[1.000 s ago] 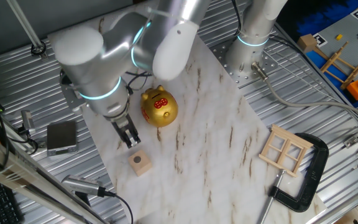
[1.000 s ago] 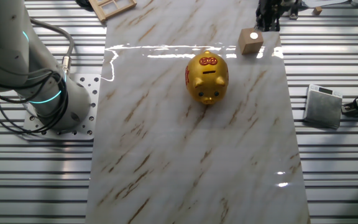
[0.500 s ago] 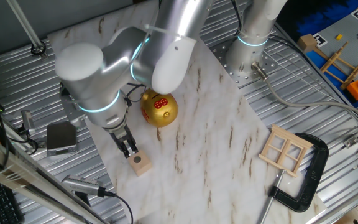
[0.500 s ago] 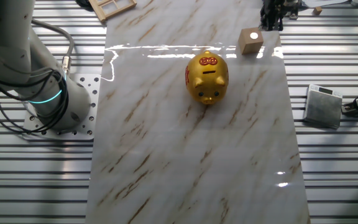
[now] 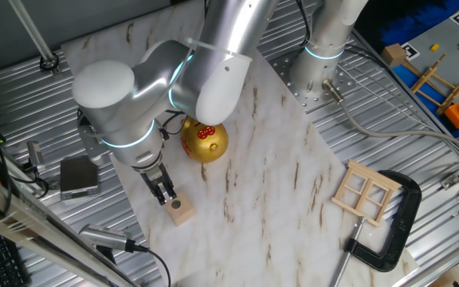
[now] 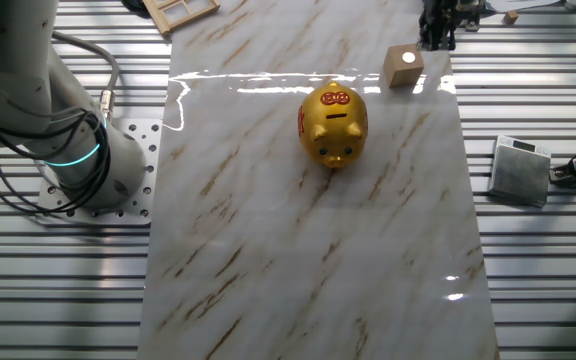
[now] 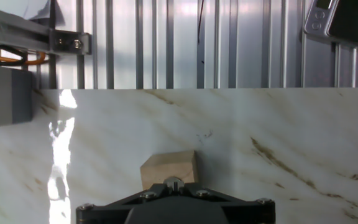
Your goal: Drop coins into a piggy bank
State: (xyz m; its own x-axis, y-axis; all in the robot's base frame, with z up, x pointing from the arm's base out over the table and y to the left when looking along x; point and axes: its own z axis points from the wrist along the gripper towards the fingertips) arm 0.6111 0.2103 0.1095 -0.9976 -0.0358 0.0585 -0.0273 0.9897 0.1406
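While your claw hovers at the wooden cube, you cannot tell its spread; piggy bank sits apart.

The arm is smooth silver-grey, built of rounded joint housings and tube links. Thin glowing cyan rings mark its joints. Black cables loop near the wrist. Its dark fingers are slim, and the hand view shows a black body with small silver screws.
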